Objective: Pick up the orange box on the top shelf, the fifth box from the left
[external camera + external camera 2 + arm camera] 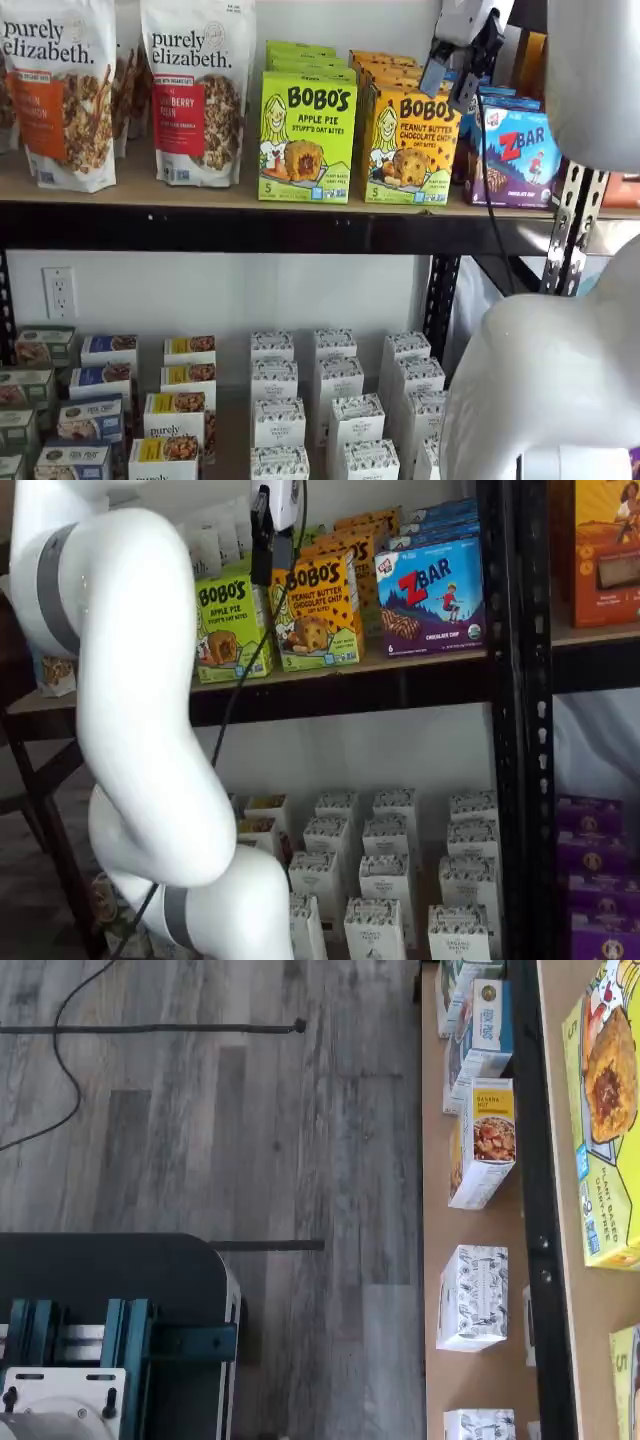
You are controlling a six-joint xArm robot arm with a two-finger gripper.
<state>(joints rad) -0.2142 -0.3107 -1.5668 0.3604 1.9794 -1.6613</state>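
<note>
1. Wrist view shows mostly grey plank floor [250,1160] with a black cable [150,1028] lying across it, and the dark mount with teal brackets [110,1335]; the gripper's fingers do not appear there. It shows shelf boards edge-on with a banana nut box [485,1140] and white patterned boxes [473,1297], plus part of a lime-green box [603,1130] beyond a black rail.
2. Both shelf views show what the wrist view does not: the orange box [411,145] standing upright at the front edge of the top shelf [130,190], between the lime-green Apple Pie box [306,137] and the blue ZBar box [518,155], close to each.
3. More orange boxes stand in a row behind the front one in a shelf view [365,525].
4. The gripper [458,72] hangs from above, in front of the orange box's upper right corner in a shelf view; in the other [266,540] it shows side-on before the box's upper left. I cannot tell how far the fingers are parted, and no box is seen held in them.
5. Two granola bags [195,90] stand left of the lime-green box.
6. The lower shelf holds rows of small white boxes [335,400].
7. The white arm [140,730] fills much of the foreground.
</note>
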